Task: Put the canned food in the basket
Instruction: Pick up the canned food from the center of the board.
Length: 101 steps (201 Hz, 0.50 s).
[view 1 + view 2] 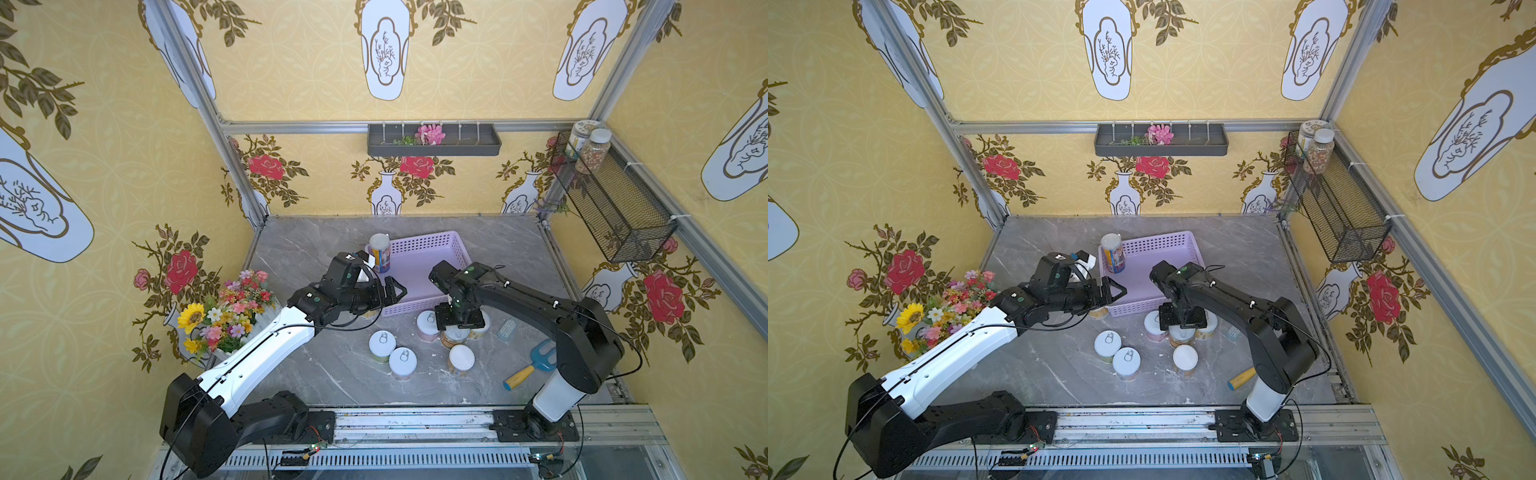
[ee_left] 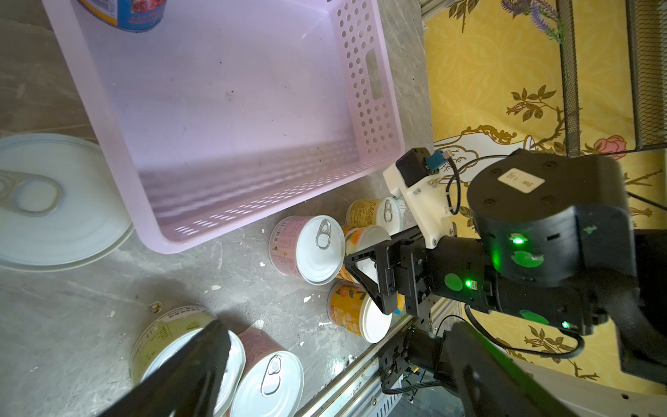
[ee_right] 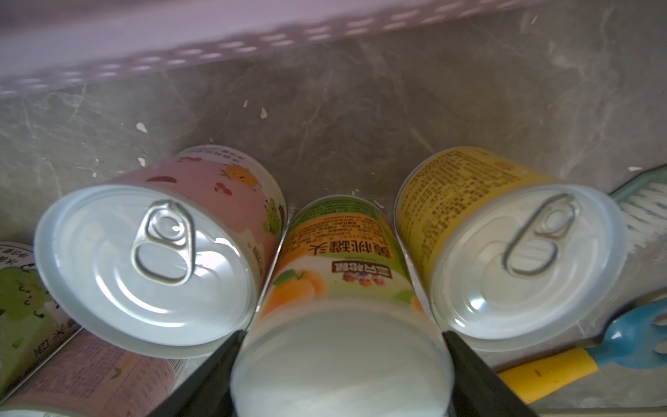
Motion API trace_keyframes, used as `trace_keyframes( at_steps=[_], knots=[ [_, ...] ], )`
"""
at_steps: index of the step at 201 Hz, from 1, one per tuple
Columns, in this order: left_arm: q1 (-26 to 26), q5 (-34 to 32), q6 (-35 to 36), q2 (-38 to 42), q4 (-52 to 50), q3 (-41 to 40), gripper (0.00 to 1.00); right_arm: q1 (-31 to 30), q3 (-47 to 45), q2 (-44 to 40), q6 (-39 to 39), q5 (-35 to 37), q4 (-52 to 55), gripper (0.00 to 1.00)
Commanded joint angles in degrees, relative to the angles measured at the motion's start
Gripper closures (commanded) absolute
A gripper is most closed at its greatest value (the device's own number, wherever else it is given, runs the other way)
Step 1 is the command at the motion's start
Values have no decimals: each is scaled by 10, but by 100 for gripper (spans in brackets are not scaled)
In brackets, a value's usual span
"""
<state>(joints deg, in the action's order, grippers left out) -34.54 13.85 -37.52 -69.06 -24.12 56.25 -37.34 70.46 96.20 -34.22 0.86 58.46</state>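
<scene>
The lavender basket (image 1: 419, 248) sits mid-table with a tall blue-yellow can (image 1: 380, 251) upright in its far left corner. Several small tins stand in front of it. My right gripper (image 3: 341, 343) points down among them, its fingers (image 3: 465, 361) pressed on both sides of an orange-green peach can (image 3: 335, 260). That can stands between a pink can (image 1: 428, 326) and a yellow can (image 3: 505, 260). My left gripper (image 1: 395, 291) hovers open over the basket's near left corner, holding nothing. Another tin (image 1: 1098, 312) peeks out beneath it.
Three more tins (image 1: 382, 345) (image 1: 402, 363) (image 1: 461, 359) stand nearer the front edge. A blue toy fork with a yellow handle (image 1: 534, 365) and a small brush (image 1: 507, 330) lie at the right. A flower bouquet (image 1: 228, 311) stands left. A wire basket (image 1: 615, 203) with jars hangs on the right wall.
</scene>
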Motion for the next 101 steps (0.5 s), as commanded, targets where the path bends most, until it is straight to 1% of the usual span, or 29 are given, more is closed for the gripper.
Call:
trace_keyframes(
  at_steps=[1, 18, 45, 80, 101],
  knots=[
    [0, -4, 8, -3, -7, 4, 0, -1, -3, 3, 2, -6, 4, 21],
    [0, -10, 7, -3, -9, 5, 0, -1, -2, -1, 1, -7, 9, 24],
    [0, -18, 5, -4, -14, 3, 0, -1, 10, -11, 1, 3, 30, 24],
    [1, -39, 5, -7, -23, 7, 0, -2, 60, -25, 13, 21, 86, 25],
    [2, -40, 4, -12, -22, 8, 0, -2, 88, -35, 17, 27, 124, 25]
  ],
)
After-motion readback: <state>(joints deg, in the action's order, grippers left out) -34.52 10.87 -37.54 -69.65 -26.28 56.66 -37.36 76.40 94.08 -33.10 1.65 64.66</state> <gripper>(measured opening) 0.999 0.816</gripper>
